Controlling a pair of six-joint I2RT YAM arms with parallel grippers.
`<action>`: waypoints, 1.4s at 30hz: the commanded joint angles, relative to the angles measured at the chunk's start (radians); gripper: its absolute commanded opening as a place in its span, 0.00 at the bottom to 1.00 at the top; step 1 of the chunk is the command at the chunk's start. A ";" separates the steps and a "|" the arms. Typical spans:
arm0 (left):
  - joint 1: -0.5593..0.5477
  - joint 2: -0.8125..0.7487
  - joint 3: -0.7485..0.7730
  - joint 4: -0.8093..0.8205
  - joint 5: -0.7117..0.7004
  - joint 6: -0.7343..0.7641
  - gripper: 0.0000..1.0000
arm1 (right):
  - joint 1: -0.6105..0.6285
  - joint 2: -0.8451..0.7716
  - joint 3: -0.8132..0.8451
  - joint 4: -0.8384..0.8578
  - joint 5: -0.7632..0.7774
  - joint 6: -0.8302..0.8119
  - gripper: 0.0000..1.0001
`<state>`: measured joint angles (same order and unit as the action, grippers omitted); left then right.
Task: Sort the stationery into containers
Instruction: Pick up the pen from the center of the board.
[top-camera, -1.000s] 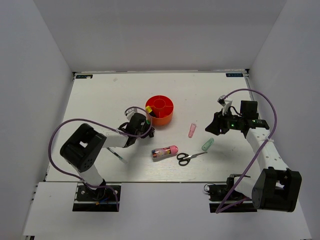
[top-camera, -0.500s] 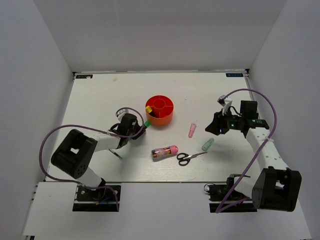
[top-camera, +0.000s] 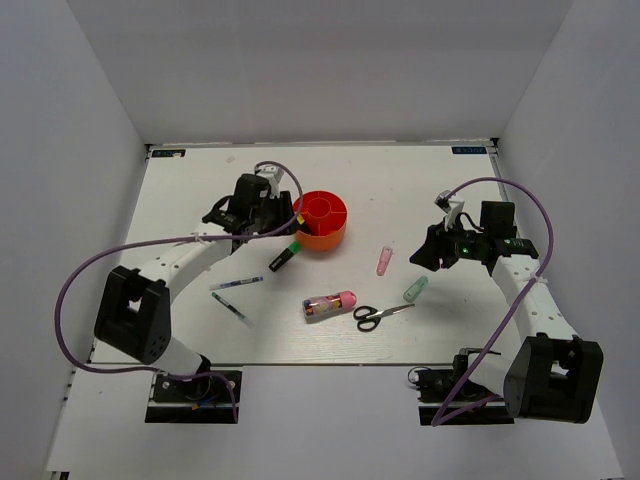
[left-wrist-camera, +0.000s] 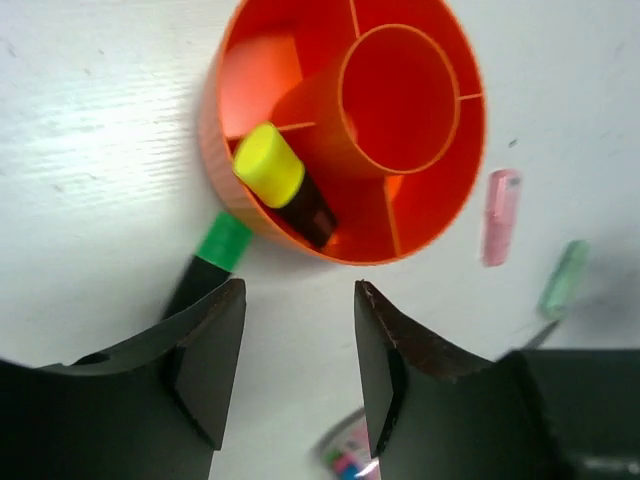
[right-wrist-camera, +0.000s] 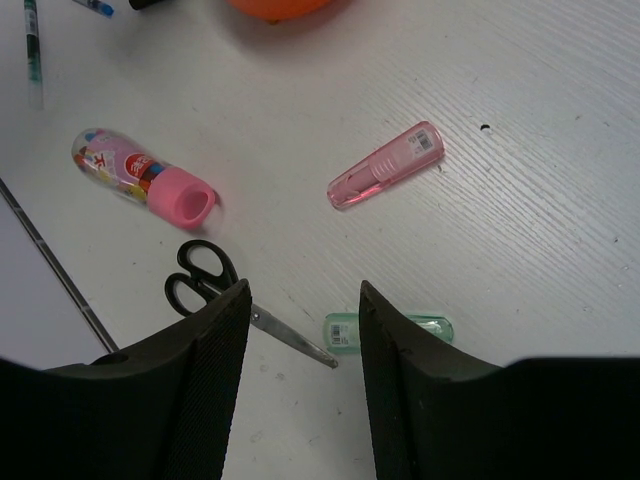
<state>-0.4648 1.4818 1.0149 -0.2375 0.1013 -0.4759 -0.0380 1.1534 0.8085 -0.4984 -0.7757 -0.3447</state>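
The round orange-red organiser (top-camera: 320, 235) (left-wrist-camera: 213, 150) holds a yellow-capped marker (left-wrist-camera: 270, 166) (top-camera: 298, 216) in one outer compartment. A green-capped marker (top-camera: 284, 257) (left-wrist-camera: 224, 243) lies on the table, cap against the organiser's wall. My left gripper (top-camera: 280, 225) (left-wrist-camera: 300, 288) hovers open just beside it, empty. The pink tube (top-camera: 384, 261) (right-wrist-camera: 386, 166), pale green tube (top-camera: 415, 289) (right-wrist-camera: 345, 330), black-handled scissors (top-camera: 380, 315) (right-wrist-camera: 203, 280) and clear pink-capped tube (top-camera: 330, 303) (right-wrist-camera: 140, 176) lie loose. My right gripper (top-camera: 428, 252) (right-wrist-camera: 303, 290) stands open above the green tube.
A thin pen (top-camera: 237, 284) (right-wrist-camera: 33, 50) and a second thin stick (top-camera: 238, 312) lie left of the clear tube. White walls close in the table on three sides. Purple cables loop over both arms.
My left gripper has opened and moved back towards the organiser; the green-capped marker it held now lies on the table against the organiser. The right arm has barely moved.
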 joint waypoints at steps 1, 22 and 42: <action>0.028 0.076 0.103 -0.223 0.087 0.315 0.58 | 0.004 0.006 0.021 0.008 -0.027 -0.005 0.51; 0.043 0.161 -0.073 0.012 0.126 0.528 0.55 | 0.003 0.035 0.024 -0.003 -0.022 -0.016 0.51; 0.017 0.258 -0.029 0.058 0.061 0.600 0.60 | 0.004 0.063 0.029 -0.009 -0.019 -0.023 0.51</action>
<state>-0.4412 1.7363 0.9546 -0.1978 0.1627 0.1078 -0.0380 1.2072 0.8085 -0.4999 -0.7807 -0.3496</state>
